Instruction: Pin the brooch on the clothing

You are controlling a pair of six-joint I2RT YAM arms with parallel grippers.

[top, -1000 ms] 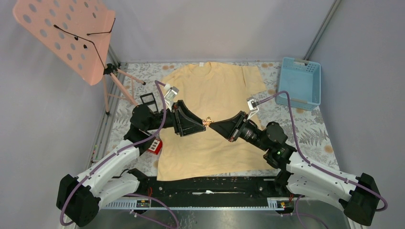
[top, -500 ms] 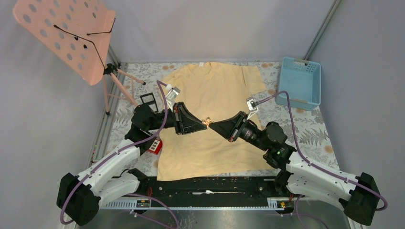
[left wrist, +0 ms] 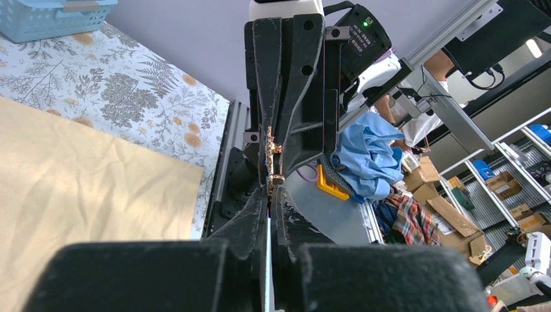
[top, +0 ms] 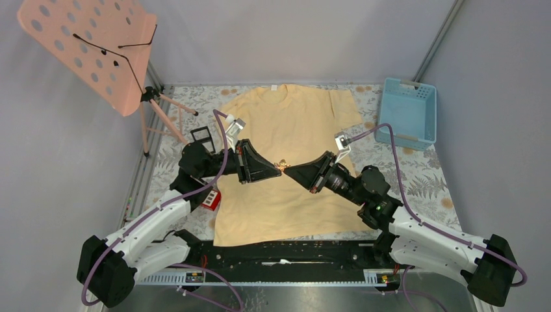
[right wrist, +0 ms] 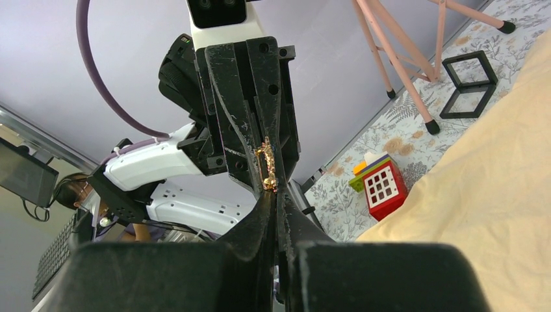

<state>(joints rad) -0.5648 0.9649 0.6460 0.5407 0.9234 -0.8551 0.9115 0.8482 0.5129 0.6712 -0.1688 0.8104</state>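
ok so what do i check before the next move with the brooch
1. right end effector shut on the brooch: ok
2. left end effector shut on the brooch's other end: ok
3. brooch held over the T-shirt, mid-chest: ok
4. T-shirt spread flat under both arms: ok
5. pin clasp open and pointing at the fabric: cannot tell
6. brooch touching the fabric: no

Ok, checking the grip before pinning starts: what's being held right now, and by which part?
The brooch, pinched at its two opposite ends: the left gripper shut on one end, the right gripper on the other.
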